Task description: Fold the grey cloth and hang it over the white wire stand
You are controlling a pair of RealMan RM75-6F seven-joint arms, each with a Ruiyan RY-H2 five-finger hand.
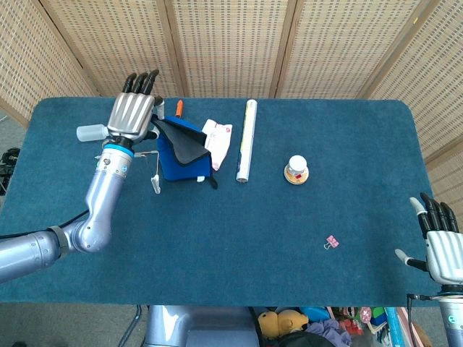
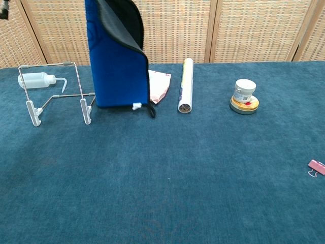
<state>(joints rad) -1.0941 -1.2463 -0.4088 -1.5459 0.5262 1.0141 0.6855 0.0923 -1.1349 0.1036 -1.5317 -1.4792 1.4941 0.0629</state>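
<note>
Head view: cloth hangs from left hand.

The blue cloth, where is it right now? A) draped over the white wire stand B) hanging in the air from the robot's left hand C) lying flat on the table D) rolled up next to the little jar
B: the left hand holds the blue cloth lifted, so it hangs down beside the white wire stand, not yet over it.
</note>
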